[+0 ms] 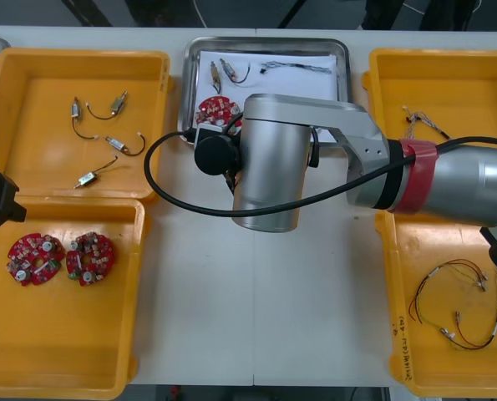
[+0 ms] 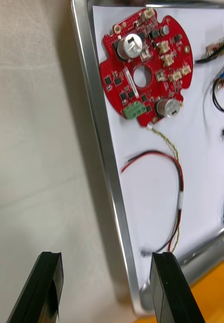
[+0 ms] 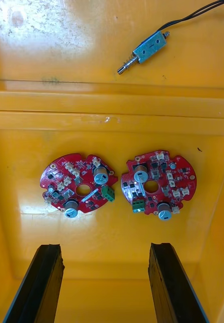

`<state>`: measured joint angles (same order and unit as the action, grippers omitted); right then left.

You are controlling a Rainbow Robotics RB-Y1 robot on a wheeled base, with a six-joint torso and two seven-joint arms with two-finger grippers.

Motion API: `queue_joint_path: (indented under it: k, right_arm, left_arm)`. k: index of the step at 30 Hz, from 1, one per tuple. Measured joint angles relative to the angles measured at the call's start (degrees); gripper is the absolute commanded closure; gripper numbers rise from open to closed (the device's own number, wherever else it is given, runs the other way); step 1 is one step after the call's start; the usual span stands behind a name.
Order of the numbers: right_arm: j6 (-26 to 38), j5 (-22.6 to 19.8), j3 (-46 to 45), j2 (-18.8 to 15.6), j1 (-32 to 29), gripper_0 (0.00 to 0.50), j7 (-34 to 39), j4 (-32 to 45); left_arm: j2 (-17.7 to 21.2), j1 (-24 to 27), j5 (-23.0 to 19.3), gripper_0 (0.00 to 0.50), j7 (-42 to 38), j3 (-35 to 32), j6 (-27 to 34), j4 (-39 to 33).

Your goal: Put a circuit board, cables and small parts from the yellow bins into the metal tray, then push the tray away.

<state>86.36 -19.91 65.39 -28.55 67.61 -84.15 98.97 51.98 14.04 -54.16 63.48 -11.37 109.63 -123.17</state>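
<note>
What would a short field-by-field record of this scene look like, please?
Right gripper: open, empty, at the metal tray's rim
Left gripper: open, empty, above two circuit boards in a yellow bin
Tray contents: one circuit board, a red and yellow cable, small metal parts

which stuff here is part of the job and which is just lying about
In the job:
metal tray; circuit board and red and yellow cable in it; right gripper, open at the tray's rim.

Lying about:
two spare boards and small metal parts in the left yellow bins; left gripper, open above the boards.
</note>
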Motion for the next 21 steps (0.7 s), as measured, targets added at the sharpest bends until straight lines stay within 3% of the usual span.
queue_joint_path:
  k: [12,21]
  right_arm:
    - [22.3,-0.1,-19.6,0.0,-14.4,0.0,0.0,19.5]
    - [23.4,-6.2,-33.2,0.0,-22.3,0.0,0.0,29.2]
  left_arm:
    - [0.0,0.0,0.0,0.0,0.0,0.0,0.0,0.0]
    - [0.0,0.0,0.0,0.0,0.0,0.0,0.0,0.0]
